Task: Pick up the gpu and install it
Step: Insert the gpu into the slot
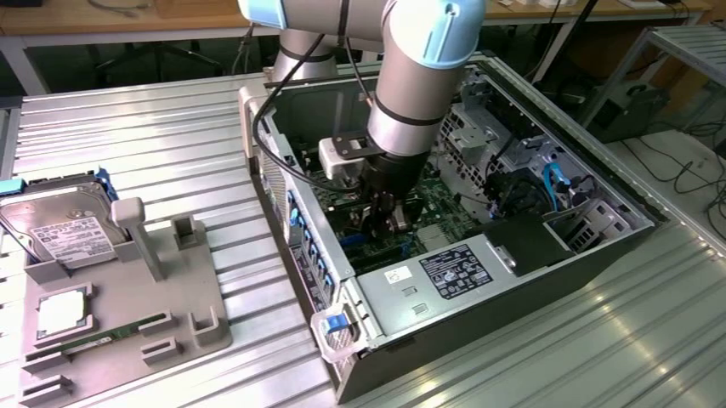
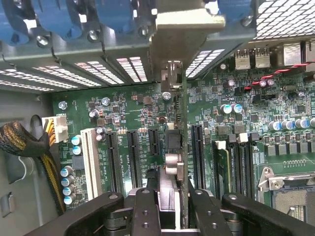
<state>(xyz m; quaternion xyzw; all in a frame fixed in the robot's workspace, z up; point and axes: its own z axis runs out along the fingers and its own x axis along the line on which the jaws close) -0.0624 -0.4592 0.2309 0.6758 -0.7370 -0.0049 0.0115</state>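
Your gripper [image 1: 392, 223] is down inside the open computer case [image 1: 590, 255], and its fingers [image 2: 145, 211] are clenched on the gpu [image 2: 178, 162]. You are holding the card on edge between them, so in the wrist view you see it as a thin dark strip running away from the fingers toward the rear wall of the case, with its silver end bracket [image 2: 172, 76] up against the slot openings there. That long axis is the relation that matters: it lies parallel to the black expansion slots on the motherboard [image 2: 123, 118], and the card sits over the board between the slot [image 2: 198, 152] on one side and the shorter slots on the other. Whether its lower edge is already seated in a slot or only hovering just above one, you cannot tell from here.

Room is tight. A white slot [image 2: 88, 160] and a bundle of sleeved cables [image 2: 19, 142] lie off to one side, memory slots and the processor socket [image 2: 290, 189] to the other, and blue retaining clips [image 2: 59, 22] line the rear wall.

The case lies on its side on the ribbed metal tabletop [image 1: 170, 136], toward the exterior view's right. Near the tabletop's edge at the exterior view's left stands a grey parts tray [image 1: 170, 323] carrying the hard drive [image 1: 63, 225].
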